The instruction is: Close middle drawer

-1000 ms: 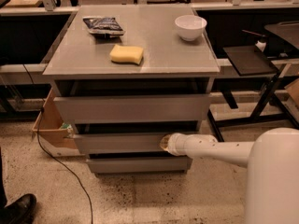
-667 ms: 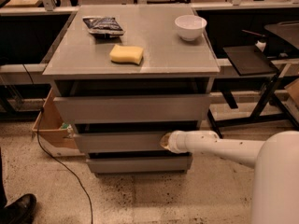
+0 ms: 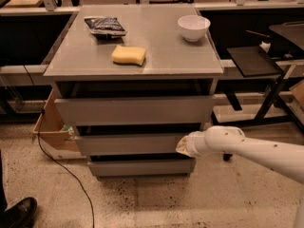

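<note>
1. The middle drawer point(image 3: 128, 144), a wide, shallow grey box with a plain flat front and no handle, sits just below the centre of the frame, in the grey metal cabinet point(image 3: 142, 65).
2. Its long axis runs left to right across the frame, and its flat front faces the lower edge of the frame.
3. A dark strip of shadow shows along the top of its front. How far out the drawer stands cannot be told.
4. Above it is the taller-fronted grey drawer point(image 3: 133, 109). Below it is the smaller-fronted grey drawer point(image 3: 142, 166).
5. The gripper point(image 3: 183, 146) is clear of the drawer, in front of the right end of the middle drawer's front, right of centre in the frame. It is shut.
6. The white tubular robot arm point(image 3: 251, 151) reaches in from the lower right of the frame.
7. On the cabinet top are a yellow rectangular sponge point(image 3: 128, 55) near the middle, a white round bowl point(image 3: 194, 27) at the upper right and a dark crinkled snack bag point(image 3: 104, 25) at the upper left.
8. An open brown cardboard box point(image 3: 51, 129) stands on the floor beside the cabinet's left side.
</note>
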Motion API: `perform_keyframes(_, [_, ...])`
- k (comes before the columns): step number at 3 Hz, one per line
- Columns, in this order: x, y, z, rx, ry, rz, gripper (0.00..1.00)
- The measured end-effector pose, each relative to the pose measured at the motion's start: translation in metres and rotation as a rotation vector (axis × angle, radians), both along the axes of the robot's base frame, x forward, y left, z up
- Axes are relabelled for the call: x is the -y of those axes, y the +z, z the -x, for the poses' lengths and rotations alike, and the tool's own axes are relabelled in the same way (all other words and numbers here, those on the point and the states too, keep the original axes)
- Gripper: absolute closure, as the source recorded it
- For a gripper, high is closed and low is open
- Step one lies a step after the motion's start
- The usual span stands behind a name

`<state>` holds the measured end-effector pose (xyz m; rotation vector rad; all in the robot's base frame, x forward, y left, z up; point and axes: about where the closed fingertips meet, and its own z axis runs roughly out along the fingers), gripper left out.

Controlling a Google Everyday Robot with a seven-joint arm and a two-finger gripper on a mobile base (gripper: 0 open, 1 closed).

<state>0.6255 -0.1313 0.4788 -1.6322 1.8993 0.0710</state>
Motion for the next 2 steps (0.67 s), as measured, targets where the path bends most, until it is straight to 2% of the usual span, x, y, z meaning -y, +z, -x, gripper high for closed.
perform_keyframes(1, [0.033,0.044,0.022,0.018,-0.040,0.029,1.00])
perform_keyframes(2, [0.069,0.106,0.038,0.078,-0.082,0.063,1.00])
